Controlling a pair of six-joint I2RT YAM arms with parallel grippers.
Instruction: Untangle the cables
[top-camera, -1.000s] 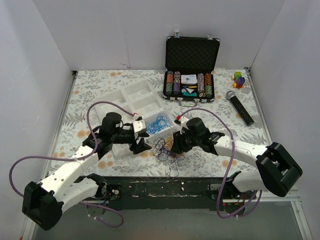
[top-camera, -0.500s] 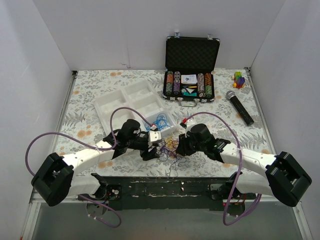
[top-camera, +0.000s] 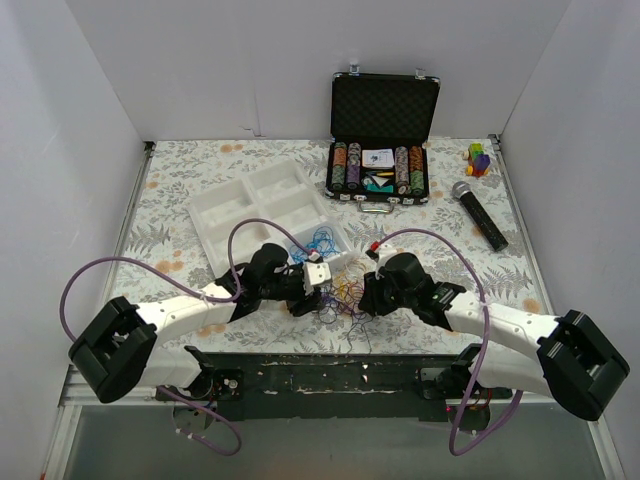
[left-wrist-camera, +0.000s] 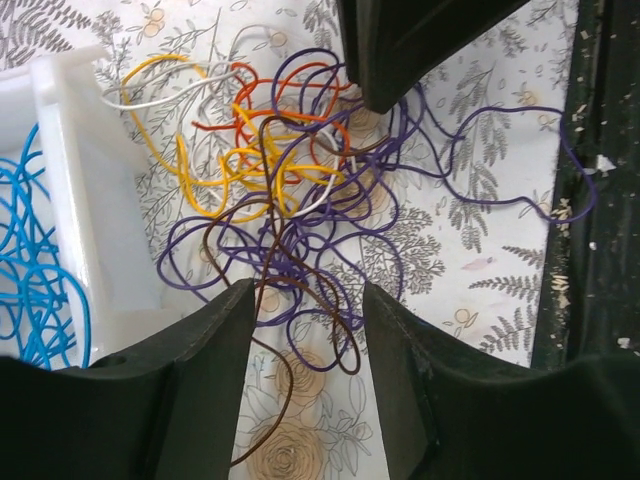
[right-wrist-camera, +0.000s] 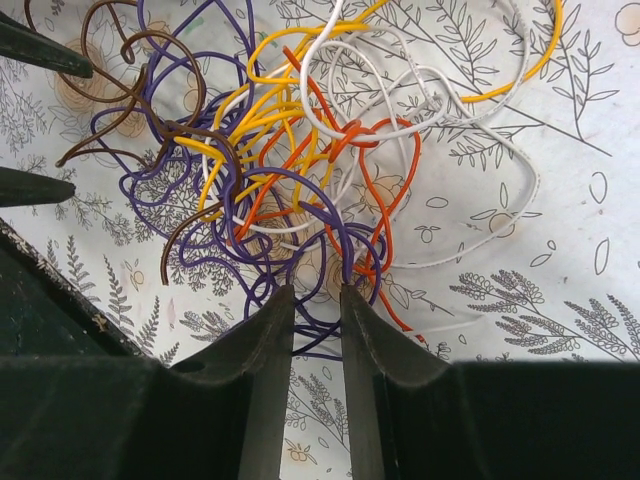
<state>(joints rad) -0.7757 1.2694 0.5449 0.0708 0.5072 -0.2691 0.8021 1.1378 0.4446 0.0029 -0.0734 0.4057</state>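
No text, label, brand, number or sign is legible in any view. The card pack (top-camera: 378, 157) in the open black case (top-camera: 385, 100) shows some print, too small to read.
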